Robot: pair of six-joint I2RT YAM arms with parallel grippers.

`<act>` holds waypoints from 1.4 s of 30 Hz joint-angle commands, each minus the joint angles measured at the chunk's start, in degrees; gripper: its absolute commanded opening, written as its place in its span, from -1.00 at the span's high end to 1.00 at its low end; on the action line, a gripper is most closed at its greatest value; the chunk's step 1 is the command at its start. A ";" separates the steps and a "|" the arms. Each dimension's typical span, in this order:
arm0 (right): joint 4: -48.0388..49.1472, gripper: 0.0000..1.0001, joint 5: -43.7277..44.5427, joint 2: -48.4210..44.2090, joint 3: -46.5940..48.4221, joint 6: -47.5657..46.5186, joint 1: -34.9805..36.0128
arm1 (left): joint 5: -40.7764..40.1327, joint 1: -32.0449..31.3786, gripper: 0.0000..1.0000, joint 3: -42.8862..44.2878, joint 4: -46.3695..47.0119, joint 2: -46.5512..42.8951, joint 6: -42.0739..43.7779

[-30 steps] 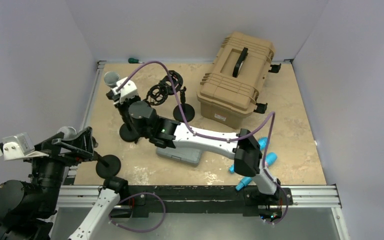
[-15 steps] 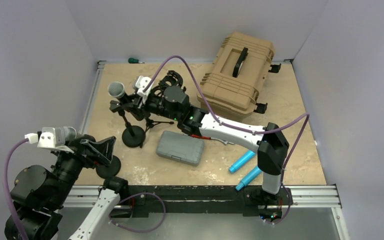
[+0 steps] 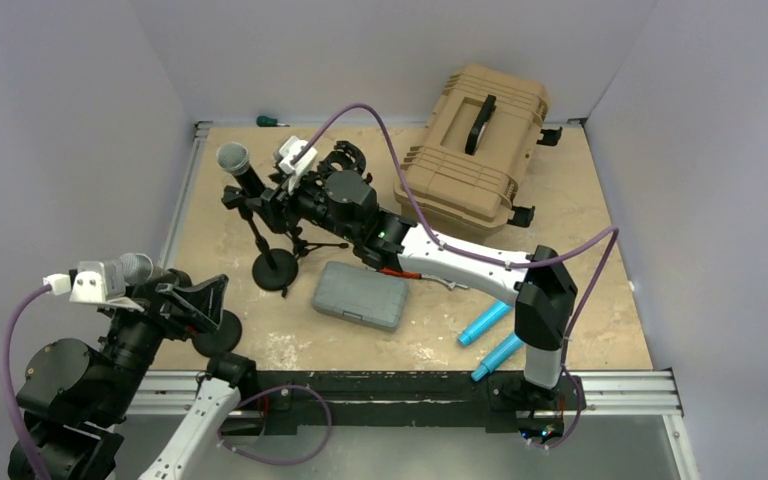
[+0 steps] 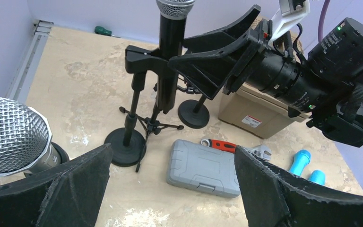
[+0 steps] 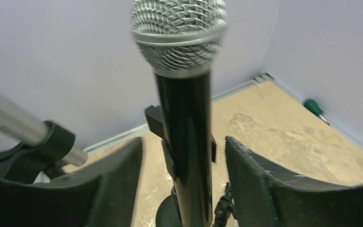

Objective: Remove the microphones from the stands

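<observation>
The microphone [image 5: 184,113] stands upright in its stand [image 3: 273,268] near the tabletop's far-left corner, its barrel between the right gripper's [image 3: 263,198] spread jaws, not yet pinched; the left gripper [image 3: 198,298], jaws wide, hangs farther off, near-left

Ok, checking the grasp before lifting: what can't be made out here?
Right wrist view: stand clip mostly hidden behind the microphone; its base cut off by bottom edge.
Top view: contact between right pincer and microphone too small to tell.
Left wrist view: nearer microphone cut by the left edge.
</observation>
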 commanded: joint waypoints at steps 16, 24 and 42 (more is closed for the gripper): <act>-20.57 -0.64 54.23 15.56 33.71 8.85 12.20 | -2.38 -0.23 -0.94 0.20 0.60 -3.65 0.00; -18.62 -0.51 54.56 18.70 35.95 5.44 12.34 | -0.17 -0.21 -0.95 0.05 0.11 -4.14 0.09; 2.65 1.00 5.17 -1.12 5.85 -10.14 6.58 | 14.39 -0.23 -0.99 -4.27 0.74 -2.46 0.84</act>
